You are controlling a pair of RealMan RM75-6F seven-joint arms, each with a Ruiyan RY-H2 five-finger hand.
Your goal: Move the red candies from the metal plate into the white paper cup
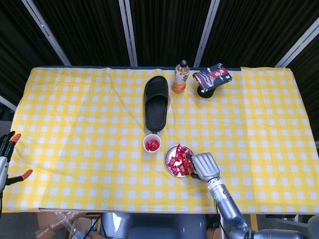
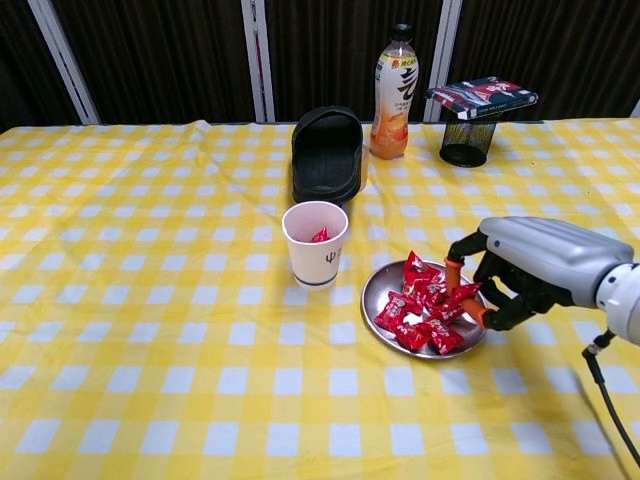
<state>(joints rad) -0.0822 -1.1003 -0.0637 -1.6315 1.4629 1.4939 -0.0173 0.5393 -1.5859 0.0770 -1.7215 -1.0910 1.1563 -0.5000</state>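
Fingers [image 2: 458, 268] curl among red candies [image 2: 420, 305], grip unclear, beside white paper cup [image 2: 315, 243].

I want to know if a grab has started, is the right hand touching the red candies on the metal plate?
Touching. In the chest view the right hand has orange fingertips pressed into the red candies on the metal plate.
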